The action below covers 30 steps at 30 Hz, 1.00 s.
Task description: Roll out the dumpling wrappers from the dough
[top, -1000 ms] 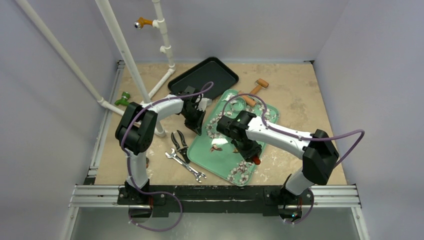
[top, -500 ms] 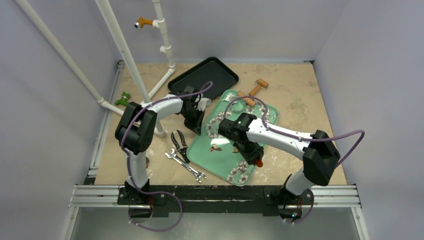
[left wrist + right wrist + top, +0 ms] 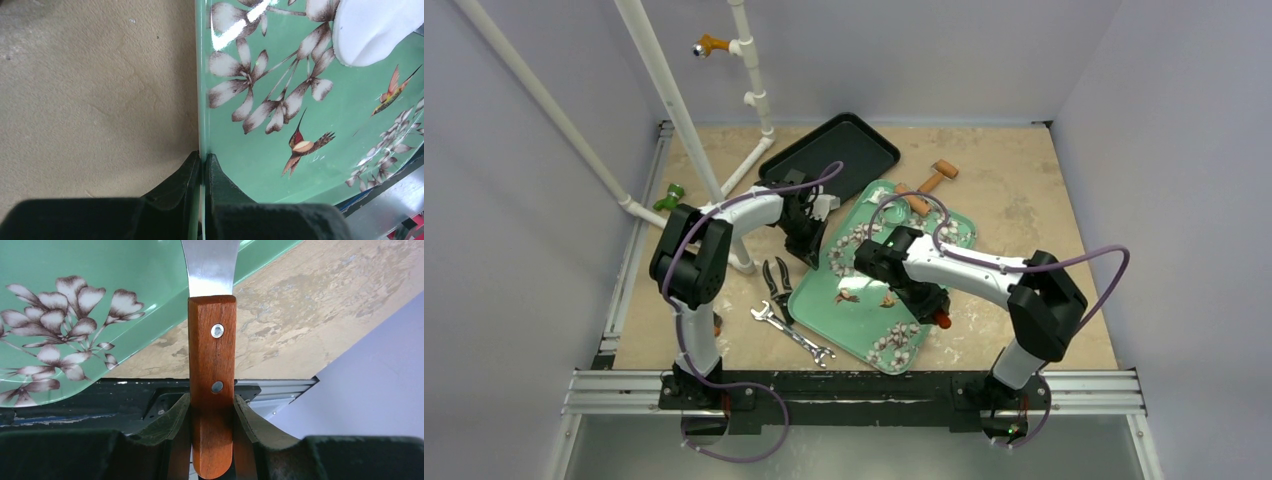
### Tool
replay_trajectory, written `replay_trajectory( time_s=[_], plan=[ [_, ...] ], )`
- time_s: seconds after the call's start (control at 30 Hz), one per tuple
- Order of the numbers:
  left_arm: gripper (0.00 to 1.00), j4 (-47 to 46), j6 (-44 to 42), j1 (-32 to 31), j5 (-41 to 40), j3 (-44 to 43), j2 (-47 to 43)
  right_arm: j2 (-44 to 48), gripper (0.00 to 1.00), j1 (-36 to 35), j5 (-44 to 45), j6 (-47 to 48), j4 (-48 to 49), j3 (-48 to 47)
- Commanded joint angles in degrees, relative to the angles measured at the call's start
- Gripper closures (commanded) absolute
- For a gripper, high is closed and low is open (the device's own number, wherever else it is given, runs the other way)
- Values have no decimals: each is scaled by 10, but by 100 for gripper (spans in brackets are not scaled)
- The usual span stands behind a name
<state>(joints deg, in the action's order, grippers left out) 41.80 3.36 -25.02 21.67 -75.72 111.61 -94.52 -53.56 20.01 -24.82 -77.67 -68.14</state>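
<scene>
Left gripper (image 3: 202, 161) pinches the tray (image 3: 201, 75) by its rim; right gripper (image 3: 212, 407) clamps a scraper (image 3: 212, 355) by its wooden handle. A white lump of dough lies on the tray, partly cut off.

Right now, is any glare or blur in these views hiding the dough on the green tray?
Left wrist: a glare streak crosses the green tray near its rim, the white dough is washed out and cropped, and the left gripper is dark and soft. Right wrist: the wooden handle is sharp, its metal blade shiny. Top external: even light, but the right arm covers part of the tray.
</scene>
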Motion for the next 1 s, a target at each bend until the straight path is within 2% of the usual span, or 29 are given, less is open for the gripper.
replay_trajectory(
  time_s=[0.0,0.57,0.97],
  plan=[
    [100,14,-9,9,0,-6,-42,-22,100,1,16,-4,-13,-15],
    [100,4,2,9,15,-5,-40,-90,100,0,26,-8,5,-66],
    [100,-4,5,8,19,2,-39,-103,100,2,41,-24,47,-88]
  ],
)
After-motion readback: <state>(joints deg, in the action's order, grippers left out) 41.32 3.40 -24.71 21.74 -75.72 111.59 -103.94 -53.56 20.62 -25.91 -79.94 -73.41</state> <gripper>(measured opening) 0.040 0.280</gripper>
